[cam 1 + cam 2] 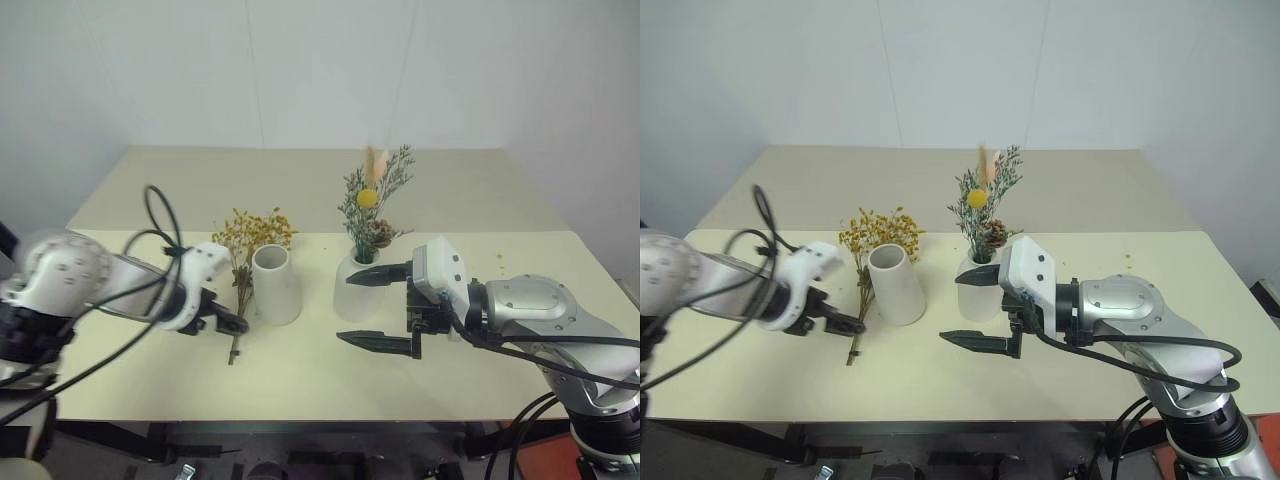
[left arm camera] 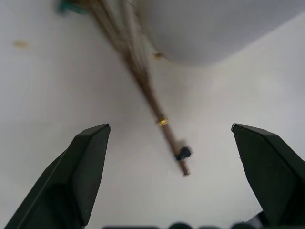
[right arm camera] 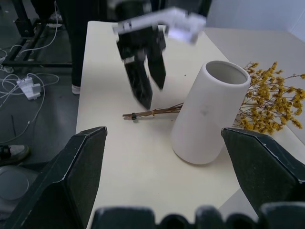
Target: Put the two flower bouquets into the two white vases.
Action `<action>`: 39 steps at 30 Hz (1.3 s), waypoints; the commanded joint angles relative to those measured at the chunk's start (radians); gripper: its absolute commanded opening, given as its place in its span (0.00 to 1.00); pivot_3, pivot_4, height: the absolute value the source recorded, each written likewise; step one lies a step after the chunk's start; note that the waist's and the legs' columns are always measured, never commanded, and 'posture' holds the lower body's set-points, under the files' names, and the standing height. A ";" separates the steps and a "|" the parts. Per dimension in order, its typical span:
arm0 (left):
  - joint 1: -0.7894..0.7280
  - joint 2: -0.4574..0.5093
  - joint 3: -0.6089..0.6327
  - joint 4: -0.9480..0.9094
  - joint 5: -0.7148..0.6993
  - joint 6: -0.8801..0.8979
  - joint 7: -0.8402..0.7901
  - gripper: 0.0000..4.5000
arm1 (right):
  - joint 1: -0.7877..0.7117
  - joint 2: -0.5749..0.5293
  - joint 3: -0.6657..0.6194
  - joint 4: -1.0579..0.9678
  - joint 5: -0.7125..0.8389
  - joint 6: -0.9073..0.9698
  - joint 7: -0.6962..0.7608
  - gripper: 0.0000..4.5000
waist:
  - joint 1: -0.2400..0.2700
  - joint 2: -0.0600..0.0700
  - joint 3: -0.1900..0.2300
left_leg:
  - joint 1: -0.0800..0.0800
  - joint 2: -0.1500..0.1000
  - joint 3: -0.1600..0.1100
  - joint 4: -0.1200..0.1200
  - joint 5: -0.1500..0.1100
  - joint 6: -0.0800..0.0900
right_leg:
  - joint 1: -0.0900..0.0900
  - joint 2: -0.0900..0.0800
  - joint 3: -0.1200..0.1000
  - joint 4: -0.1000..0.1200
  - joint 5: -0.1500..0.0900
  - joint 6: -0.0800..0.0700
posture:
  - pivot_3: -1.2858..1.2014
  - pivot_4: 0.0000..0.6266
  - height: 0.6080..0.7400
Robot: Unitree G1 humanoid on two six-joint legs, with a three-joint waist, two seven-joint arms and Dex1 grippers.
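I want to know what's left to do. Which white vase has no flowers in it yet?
The taller vase with the wide mouth is empty. The yellow flowers lie on the table beside it. The short round vase already holds the green bunch.

Both arms are built of rounded silver-grey metal shells, the left one showing a ring of small dark screw holes on its domed joint, and each wrist ends in a boxy white housing. The left hand (image 1: 228, 322) and the right hand (image 1: 378, 309) each carry two matte black fingers (image 1: 380, 342), long wedge shapes that taper to blunt points from a black mount. Thick black cables loop loosely over the left arm and trail from the right arm's wrist back along its silver forearm and down past its elbow.
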 commanded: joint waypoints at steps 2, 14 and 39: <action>-0.053 -0.024 -0.023 0.033 0.073 0.004 0.016 0.99 | 0.004 -0.004 -0.026 -0.046 0.013 -0.012 -0.022 1.00 | -0.008 0.000 0.000 | 0.000 0.000 0.000 0.000 0.000 0.000 | -0.001 0.000 0.001 0.000 0.000 0.000 | 0.52 0.24 1.00; -0.043 -0.079 -0.050 0.046 0.217 0.004 -0.015 0.66 | 0.025 -0.012 -0.040 -0.077 0.028 0.004 -0.051 1.00 | -0.003 0.000 0.000 | 0.000 0.000 0.000 0.000 0.000 0.000 | 0.000 0.000 0.000 0.000 0.000 0.000 | 0.52 0.24 1.00; -0.066 -0.128 0.425 0.090 0.572 -0.099 0.164 0.00 | -0.016 -0.036 -0.013 -0.032 0.031 -0.020 -0.009 1.00 | 0.001 -0.001 0.000 | 0.000 0.000 0.000 0.000 0.000 0.000 | 0.000 0.000 -0.001 0.000 0.000 0.000 | 0.52 0.24 1.00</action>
